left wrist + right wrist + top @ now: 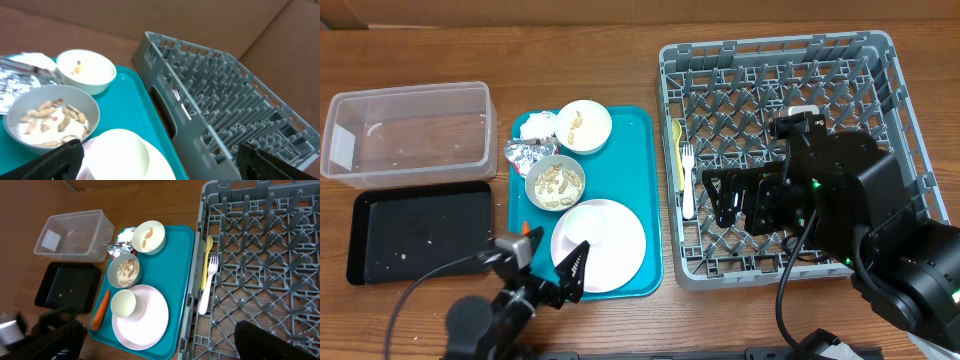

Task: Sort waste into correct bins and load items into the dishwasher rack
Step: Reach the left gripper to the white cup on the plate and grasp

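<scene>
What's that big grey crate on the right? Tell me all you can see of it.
The rack is a square grey plastic crate with an open lattice floor, rows of upright pegs and slotted walls with a handle cut-out. It sits flat on the wooden table, close beside the teal tray. A white fork and a yellow spoon lie inside along its left wall. The right arm hangs over it, hiding part.

Robot lab: wooden table [600, 50] bearing a dishwasher rack [740, 100].
</scene>
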{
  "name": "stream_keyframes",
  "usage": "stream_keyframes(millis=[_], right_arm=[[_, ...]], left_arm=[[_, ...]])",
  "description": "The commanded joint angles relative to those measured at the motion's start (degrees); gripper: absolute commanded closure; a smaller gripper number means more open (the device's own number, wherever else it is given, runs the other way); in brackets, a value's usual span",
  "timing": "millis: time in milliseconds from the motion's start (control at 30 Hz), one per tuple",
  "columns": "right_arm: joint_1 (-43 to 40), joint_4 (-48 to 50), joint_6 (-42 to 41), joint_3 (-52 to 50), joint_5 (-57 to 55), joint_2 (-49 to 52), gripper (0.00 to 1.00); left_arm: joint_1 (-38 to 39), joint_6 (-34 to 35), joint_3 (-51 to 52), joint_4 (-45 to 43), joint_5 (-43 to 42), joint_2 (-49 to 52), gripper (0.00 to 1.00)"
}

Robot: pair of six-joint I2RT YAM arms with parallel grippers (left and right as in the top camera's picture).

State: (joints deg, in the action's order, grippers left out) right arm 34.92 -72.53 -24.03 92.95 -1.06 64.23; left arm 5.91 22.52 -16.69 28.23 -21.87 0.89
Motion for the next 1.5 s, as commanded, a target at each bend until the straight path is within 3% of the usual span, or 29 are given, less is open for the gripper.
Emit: stream_keyframes(millis=[0, 133, 233, 700, 1000, 1467], right_arm=[[-0.2, 0.4, -0.5, 0.4, -0.7, -0.5, 0.0], [-0.2, 0.3, -0.5, 0.4, -0.8, -0.5, 0.0], [-0.2, 0.3, -0.5, 0.4, -0.7, -0.5, 0.0], [-0.2, 0.4, -0.5, 0.4, -0.7, -0.3, 0.0], [-0.2, 0.3, -0.4, 0.4, -0.8, -0.3, 0.0], [-0.2, -0.9, -0.4, 0.4, -0.7, -0.2, 0.0]], left_arm=[[-0.2, 0.2, -9.5, 7.7, 4.3, -0.5, 0.0], [-0.2, 4.0, -15.6, 19.4, 10.3, 0.8, 0.0], [-0.2, 4.1, -16.9, 23.0, 11.2, 3.9, 0.0], [-0.2, 2.6, -24.5, 20.4, 7.2, 27.6, 0.0], [-0.2, 2.6, -26.3, 20.2, -0.8, 29.9, 0.0], [-0.2, 2.4, -26.3, 27.9, -0.7, 33.9, 0.0]])
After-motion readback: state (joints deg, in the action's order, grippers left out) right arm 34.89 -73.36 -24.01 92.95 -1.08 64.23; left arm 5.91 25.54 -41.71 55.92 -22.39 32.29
